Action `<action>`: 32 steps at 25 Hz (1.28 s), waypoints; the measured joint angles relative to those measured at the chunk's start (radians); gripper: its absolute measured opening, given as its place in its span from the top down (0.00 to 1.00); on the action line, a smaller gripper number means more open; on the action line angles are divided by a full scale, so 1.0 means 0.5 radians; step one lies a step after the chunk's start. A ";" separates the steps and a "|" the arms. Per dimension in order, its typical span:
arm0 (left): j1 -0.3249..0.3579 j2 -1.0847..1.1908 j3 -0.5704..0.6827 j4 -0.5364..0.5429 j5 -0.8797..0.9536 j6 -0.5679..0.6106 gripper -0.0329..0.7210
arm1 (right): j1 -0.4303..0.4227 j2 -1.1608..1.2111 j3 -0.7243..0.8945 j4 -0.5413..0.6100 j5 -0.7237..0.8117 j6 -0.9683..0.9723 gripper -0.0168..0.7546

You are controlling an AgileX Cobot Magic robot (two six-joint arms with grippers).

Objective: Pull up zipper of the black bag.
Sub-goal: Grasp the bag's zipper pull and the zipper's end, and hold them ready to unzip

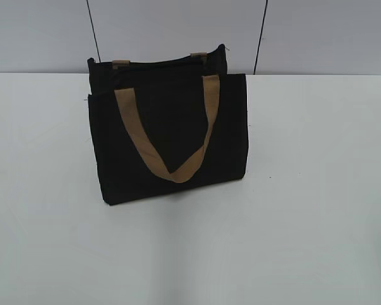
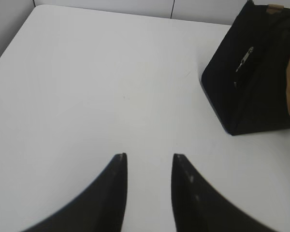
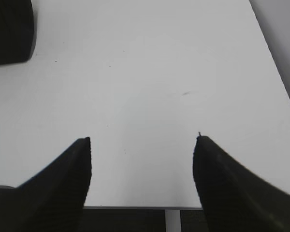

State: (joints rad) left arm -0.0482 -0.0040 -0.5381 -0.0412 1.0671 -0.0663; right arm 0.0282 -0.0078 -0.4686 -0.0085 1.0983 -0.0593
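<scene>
The black bag stands upright on the white table, its tan strap handle hanging down its front face. In the left wrist view the bag is at the upper right, with a small silver zipper pull tab on its end panel. The zip line along the top edge is not clearly visible. A corner of the bag shows at the upper left of the right wrist view. My left gripper is open and empty, well short of the bag. My right gripper is open wide and empty. Neither gripper shows in the exterior view.
The white table stretches around the bag. Its near edge shows under my right gripper. A grey panelled wall stands behind the table.
</scene>
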 joint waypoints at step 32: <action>-0.062 0.665 0.089 -0.053 -1.339 0.162 0.28 | 0.000 0.000 0.000 0.000 -0.001 0.002 0.33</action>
State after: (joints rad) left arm -0.0794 0.3287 -0.4935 -0.0676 0.3977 0.0145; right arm 0.0282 -0.0078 -0.4686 -0.0085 1.0980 -0.0582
